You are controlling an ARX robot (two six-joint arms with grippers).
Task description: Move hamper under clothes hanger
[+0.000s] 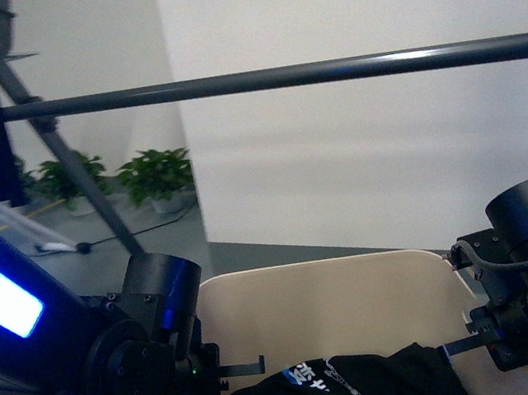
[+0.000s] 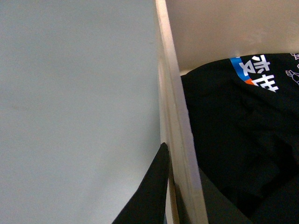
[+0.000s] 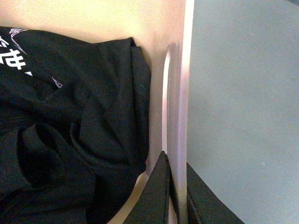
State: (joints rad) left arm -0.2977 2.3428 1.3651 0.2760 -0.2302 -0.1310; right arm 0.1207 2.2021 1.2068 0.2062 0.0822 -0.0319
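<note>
White wall | hamper (image 1: 342, 301) lies left-right (parallel to clothes hanger (image 1: 275, 78)) | left gripper (image 2: 182, 184), right gripper (image 3: 177, 182) pinching rims

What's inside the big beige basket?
Inside the hamper lies crumpled black clothing with white lettering and a blue patch. It covers the hamper's floor, so anything underneath cannot be seen.

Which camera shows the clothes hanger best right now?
The front view. The clothes hanger shows there with its long bar crossing the whole picture, and the hamper lower in the frame. Both wrist views show none of it, only the hamper's wall and the black clothing inside.
</note>
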